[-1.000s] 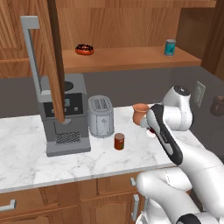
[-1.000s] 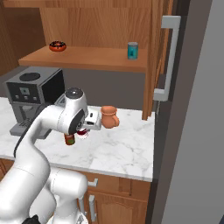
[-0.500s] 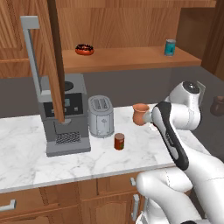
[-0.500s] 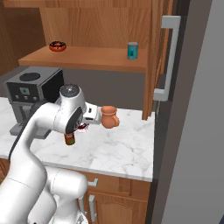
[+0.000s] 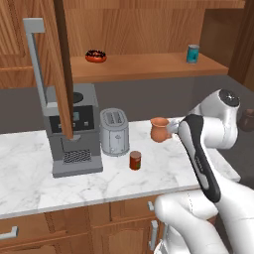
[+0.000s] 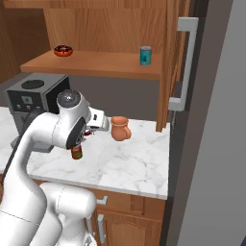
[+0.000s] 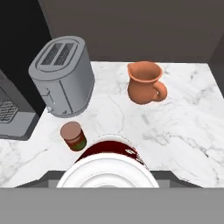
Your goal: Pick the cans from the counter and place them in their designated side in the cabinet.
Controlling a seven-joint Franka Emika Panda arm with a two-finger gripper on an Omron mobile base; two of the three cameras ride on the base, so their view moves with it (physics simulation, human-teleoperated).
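we see a coffee machine [image 5: 74, 131] far left on the counter [image 5: 30, 178], toaster [image 5: 114, 132], reddish-brown can [image 5: 135, 160] standing by it, our gripper [image 7: 109, 175] closed around the white can [image 7: 109, 164] above the marble, mug [image 5: 159, 129] rightward, teal can [image 5: 192, 53] on the cabinet shelf [image 5: 149, 66]

No readable text, labels on the cans too small to make out, no brands or numbers legible

Glossy white rounded arm segments, dark grey joint caps, and a black strip along the forearm.
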